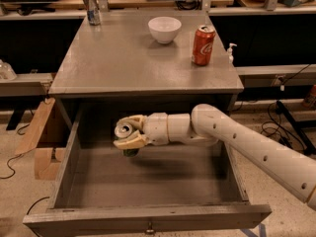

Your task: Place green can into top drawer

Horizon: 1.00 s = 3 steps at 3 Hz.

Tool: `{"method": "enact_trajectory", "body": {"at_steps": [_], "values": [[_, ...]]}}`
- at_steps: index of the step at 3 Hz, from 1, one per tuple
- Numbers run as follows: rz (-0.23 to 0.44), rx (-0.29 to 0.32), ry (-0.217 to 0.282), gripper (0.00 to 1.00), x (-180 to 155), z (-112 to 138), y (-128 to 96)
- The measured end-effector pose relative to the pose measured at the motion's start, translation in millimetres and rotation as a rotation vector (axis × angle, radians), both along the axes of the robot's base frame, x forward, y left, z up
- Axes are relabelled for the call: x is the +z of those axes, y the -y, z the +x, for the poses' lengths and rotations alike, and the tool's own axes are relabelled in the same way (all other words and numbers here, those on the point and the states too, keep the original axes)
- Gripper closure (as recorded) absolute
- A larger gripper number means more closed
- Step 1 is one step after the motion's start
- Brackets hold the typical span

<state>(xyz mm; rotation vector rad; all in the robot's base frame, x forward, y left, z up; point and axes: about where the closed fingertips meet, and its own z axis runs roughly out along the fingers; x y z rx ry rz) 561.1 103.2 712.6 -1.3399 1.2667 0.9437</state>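
Just below the worktop's front edge, left of the frame's centre, the hand [119, 134] is closed around the green can [124, 129], with one cream finger [132, 121] above it and the other under it. The can is roughly upright, slightly tilted, in that grasp. Its silver top with the pull-tab is turned left and up toward the camera, and a dark green bit of its body shows below the lower finger. It hangs over the back part of the top drawer [148, 214], clear of the floor, where a soft shadow falls beneath it. The drawer is pulled out, wide and shallow, grey inside, and its small brass knob [148, 227] shows at the bottom edge of the frame. The white arm [247, 144] reaches in from the lower right corner, crossing over the drawer's right wall.

Up on the grey worktop [123, 63] a white bowl [164, 28] stands near the back at centre. A red can [203, 44] stands upright to the bowl's right near the edge, and a slim silver-blue can [91, 6] stands at the upper left corner. A small white pump bottle [230, 52] stands just past the worktop's right side. Pieces of brown cardboard [42, 142] lean on the floor at the left of the drawer
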Motion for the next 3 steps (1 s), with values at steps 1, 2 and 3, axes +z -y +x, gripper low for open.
{"method": "enact_trajectory", "body": {"at_steps": [1,2,3], "values": [[-0.005,-0.054,-0.025,1.00,-19.4,-10.4,13.1],[-0.008,-0.066,-0.030,1.00,-23.5,-13.0,16.1],[-0.007,-0.062,-0.031,0.82,-23.3,-13.9,14.0]]}}
